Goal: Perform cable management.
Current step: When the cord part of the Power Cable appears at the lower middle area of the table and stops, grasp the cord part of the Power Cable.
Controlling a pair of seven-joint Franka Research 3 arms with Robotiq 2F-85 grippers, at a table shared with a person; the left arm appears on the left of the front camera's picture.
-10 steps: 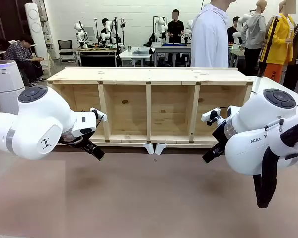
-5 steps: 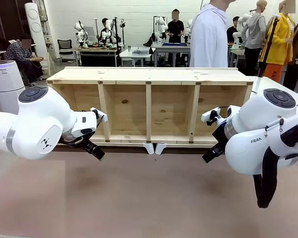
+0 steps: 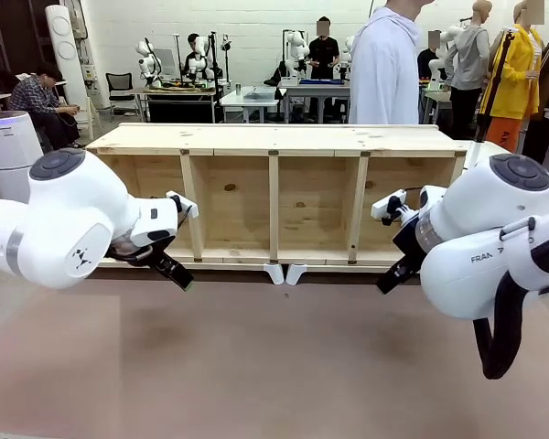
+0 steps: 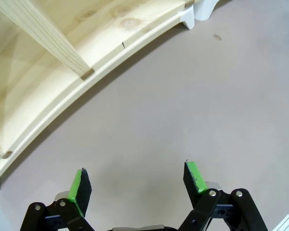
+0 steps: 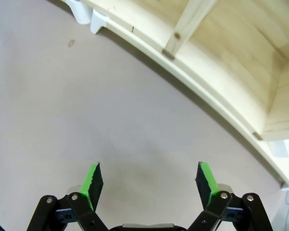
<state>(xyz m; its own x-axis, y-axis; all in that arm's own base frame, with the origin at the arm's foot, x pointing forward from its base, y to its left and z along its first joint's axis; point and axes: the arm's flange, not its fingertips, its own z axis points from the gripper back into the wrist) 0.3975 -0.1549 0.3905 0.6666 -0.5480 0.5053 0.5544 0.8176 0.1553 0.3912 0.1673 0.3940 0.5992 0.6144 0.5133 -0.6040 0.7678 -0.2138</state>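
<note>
**Both grippers held open, low before the shelf**

The left gripper (image 3: 180, 278) is seen at the left end of the wooden shelf (image 3: 274, 138), angled down toward the table (image 3: 274, 366). In the left wrist view its jaws (image 4: 137, 174) are spread wide, with nothing between the green pads (image 4: 76, 188); brown tabletop lies under them and the shelf's lower rail curves across the upper left.

The right gripper (image 3: 390, 280) is placed likewise at the shelf's right end, near the last upright. In the right wrist view it (image 5: 148, 173) is also released, pads well apart, with bare tabletop between them and the shelf's lower rail beyond.

Two small white feet (image 3: 285, 273) are seen at the middle of the shelf's front edge. A person in a white top (image 3: 385, 73) is stood behind the shelf.

Where the cable lies cannot be told.
</note>
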